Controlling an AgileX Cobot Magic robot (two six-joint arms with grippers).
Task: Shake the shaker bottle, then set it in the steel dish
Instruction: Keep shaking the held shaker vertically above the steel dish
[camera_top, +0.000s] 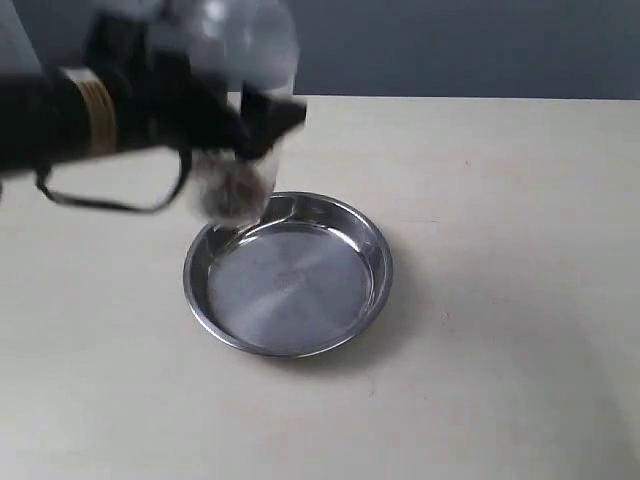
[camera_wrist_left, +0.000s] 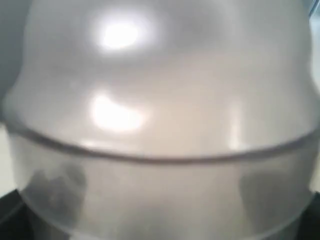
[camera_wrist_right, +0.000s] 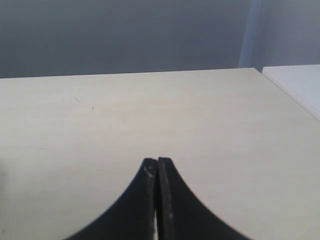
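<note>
The clear shaker bottle (camera_top: 245, 110) hangs in the air, motion-blurred, above the far left rim of the steel dish (camera_top: 288, 273). Brown granules show as a dark blur in its lower end. My left gripper (camera_top: 235, 125) is shut on the bottle's body, the black arm reaching in from the left. In the left wrist view the bottle (camera_wrist_left: 160, 120) fills the picture, blurred, with dark fingers (camera_wrist_left: 57, 190) showing through its wall. My right gripper (camera_wrist_right: 157, 162) is shut on nothing above bare table; it is out of the exterior view.
The pale wooden table (camera_top: 500, 200) spreads around the dish, with a grey wall behind it. A white surface (camera_wrist_right: 300, 85) adjoins the table's far corner in the right wrist view.
</note>
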